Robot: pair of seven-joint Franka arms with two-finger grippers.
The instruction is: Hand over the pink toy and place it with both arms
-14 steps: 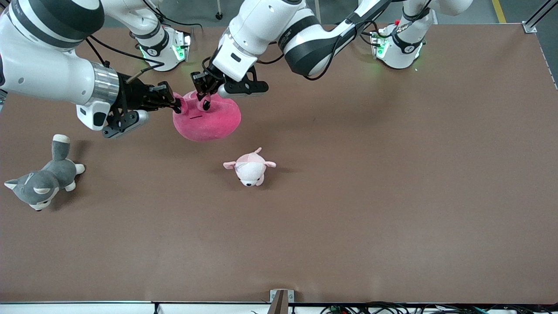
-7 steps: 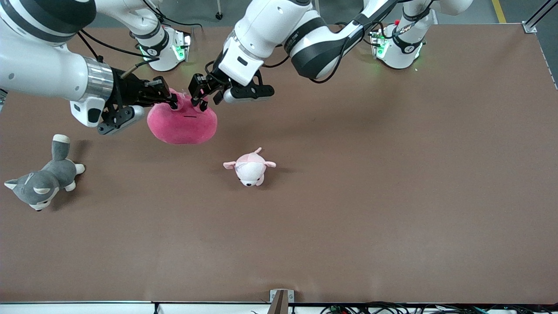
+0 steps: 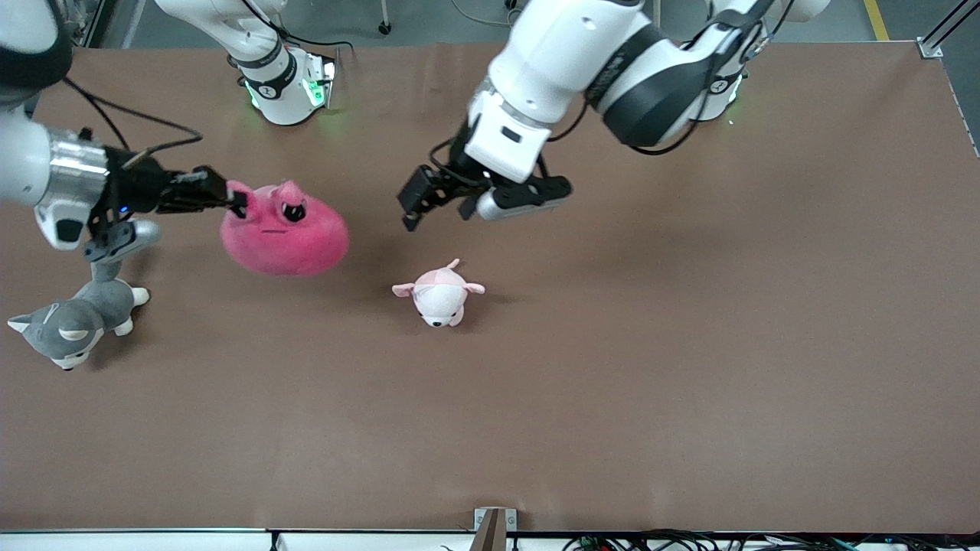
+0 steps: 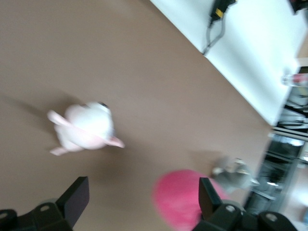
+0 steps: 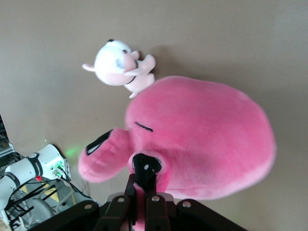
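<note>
Brown tabletop (image 3: 689, 344) carries everything. My two white arms come in from the edge where my bases stand.

My left arm (image 3: 612, 53) reaches out over the middle of the tabletop. My left hand (image 3: 414, 207) is up in the air, released, fingers spread wide and holding nothing. It is over bare tabletop, near the pale pink-and-white plush (image 3: 438, 294). In the left wrist view the two black fingers (image 4: 73, 199) stand well apart with tabletop and part of the pink toy showing between them.

My right arm (image 3: 46, 168) comes in along the right arm's end of the tabletop. My right hand (image 3: 233, 203) is clenched on the pink toy (image 3: 285, 229), grasping it by a small flap at its top. In the right wrist view the fingers (image 5: 144, 192) are pinched together on that flap. The toy hangs from my hand toward the right arm's end, in the half toward the bases' edge. Whether its underside touches the tabletop I cannot tell for sure; it looks lifted.

Pale pink-and-white plush lies on the tabletop near the middle, well apart from the pink toy.

Grey-and-white plush husky (image 3: 73, 321) lies by the edge at the right arm's end, below my right wrist.
</note>
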